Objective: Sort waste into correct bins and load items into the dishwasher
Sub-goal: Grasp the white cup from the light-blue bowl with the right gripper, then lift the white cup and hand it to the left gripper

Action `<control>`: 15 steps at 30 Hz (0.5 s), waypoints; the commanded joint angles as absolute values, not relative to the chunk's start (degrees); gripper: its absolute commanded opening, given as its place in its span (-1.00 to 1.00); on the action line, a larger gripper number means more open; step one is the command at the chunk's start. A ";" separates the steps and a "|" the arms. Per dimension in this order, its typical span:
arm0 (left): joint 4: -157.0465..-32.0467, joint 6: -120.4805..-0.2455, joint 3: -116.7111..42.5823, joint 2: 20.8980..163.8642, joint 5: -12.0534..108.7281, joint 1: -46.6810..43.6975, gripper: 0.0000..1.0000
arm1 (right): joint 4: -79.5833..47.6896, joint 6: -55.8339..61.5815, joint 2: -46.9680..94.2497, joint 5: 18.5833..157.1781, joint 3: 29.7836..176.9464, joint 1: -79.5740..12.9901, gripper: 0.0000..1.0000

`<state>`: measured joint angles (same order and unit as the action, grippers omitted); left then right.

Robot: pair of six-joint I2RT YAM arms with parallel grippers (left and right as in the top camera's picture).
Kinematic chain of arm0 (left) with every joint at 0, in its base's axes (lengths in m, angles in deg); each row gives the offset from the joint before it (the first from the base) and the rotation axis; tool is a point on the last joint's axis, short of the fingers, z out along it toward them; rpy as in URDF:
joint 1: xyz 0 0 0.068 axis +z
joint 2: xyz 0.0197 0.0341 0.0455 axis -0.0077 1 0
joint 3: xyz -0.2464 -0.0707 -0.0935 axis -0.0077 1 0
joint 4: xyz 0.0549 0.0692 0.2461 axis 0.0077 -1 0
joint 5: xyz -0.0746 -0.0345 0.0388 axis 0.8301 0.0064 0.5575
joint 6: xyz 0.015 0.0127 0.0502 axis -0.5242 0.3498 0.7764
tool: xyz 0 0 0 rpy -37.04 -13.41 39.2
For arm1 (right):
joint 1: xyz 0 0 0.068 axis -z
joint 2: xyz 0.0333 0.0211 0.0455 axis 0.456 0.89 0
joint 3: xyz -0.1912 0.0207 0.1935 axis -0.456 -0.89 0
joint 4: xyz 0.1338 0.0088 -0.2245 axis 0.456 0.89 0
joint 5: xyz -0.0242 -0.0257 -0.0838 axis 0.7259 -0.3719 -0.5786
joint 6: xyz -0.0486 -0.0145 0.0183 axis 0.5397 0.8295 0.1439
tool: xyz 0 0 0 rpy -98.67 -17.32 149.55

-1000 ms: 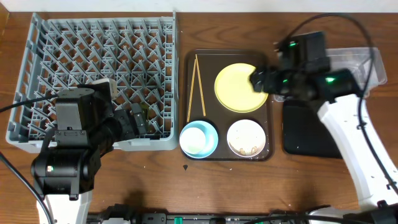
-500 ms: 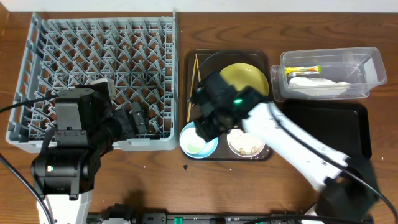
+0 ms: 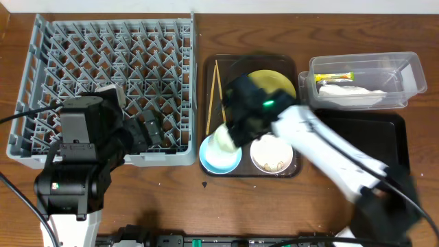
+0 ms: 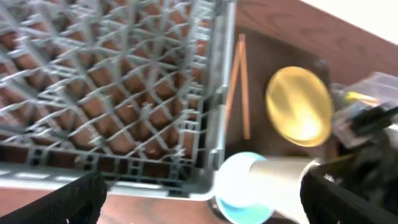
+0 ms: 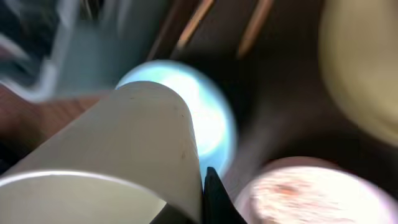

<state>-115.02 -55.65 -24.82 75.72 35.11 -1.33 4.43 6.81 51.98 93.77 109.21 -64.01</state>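
Overhead: the small white cup (image 3: 221, 138) is held tilted just above the light blue bowl (image 3: 221, 162) by the right arm (image 3: 288, 127), so dish loading looks to be the step.

Left wrist: the left fingers (image 4: 71, 202) are spread wide and empty, by the dishwasher (image 4: 112, 87) front wall.

Right wrist: the right fingers (image 5: 210, 196) look clamped on the cup's rim. Next it probably needs to be carried over and set between pegs.

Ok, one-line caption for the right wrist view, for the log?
Blurred close-up: white cup held over the blue bowl, chopsticks and yellow plate behind, white bowl of rice scraps alongside.
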 commanded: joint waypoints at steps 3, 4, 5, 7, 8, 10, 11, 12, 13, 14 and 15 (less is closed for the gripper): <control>-109.09 -55.81 -26.05 77.35 60.34 -1.11 0.97 | -1.16 14.39 41.97 111.34 109.36 -51.64 -0.98; -107.63 -55.98 -26.05 77.92 64.51 -1.09 0.97 | -2.52 16.36 41.33 117.22 109.36 -49.94 -0.98; -106.49 -56.26 -26.05 78.49 67.62 -1.09 0.97 | -3.98 18.20 40.83 123.82 109.36 -48.21 -0.98; -104.28 -57.25 -26.05 79.91 74.28 -1.09 0.97 | -7.02 22.35 40.61 140.02 109.36 -45.11 -0.98; -102.95 -57.27 -26.05 80.72 79.20 -1.09 0.97 | -8.40 23.16 40.63 146.03 109.36 -44.34 -0.98; -100.50 -57.27 -26.05 81.79 87.07 -1.11 0.97 | -10.30 23.24 40.61 151.95 109.36 -44.23 -0.98; -99.37 -57.31 -26.05 82.34 90.72 -1.11 0.97 | -11.00 23.24 40.61 153.44 109.36 -44.54 -0.98; -98.75 -57.53 -26.05 82.84 93.17 -1.11 0.97 | -11.94 23.24 40.61 155.23 109.36 -44.97 -0.98; -98.80 -57.51 -26.05 83.21 94.54 -1.11 0.97 | -13.36 23.24 40.61 157.33 109.36 -45.63 -0.98; -98.97 -57.51 -26.05 83.58 95.48 -1.11 0.97 | -14.91 22.83 40.61 158.64 109.36 -46.15 -0.98; -99.08 -57.51 -26.05 83.76 96.27 -1.17 0.97 | -17.09 20.77 40.61 158.93 109.36 -46.85 -0.97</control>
<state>-99.08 -57.18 -24.82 83.12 86.39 -1.28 -14.19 21.41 40.98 148.72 109.21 -45.21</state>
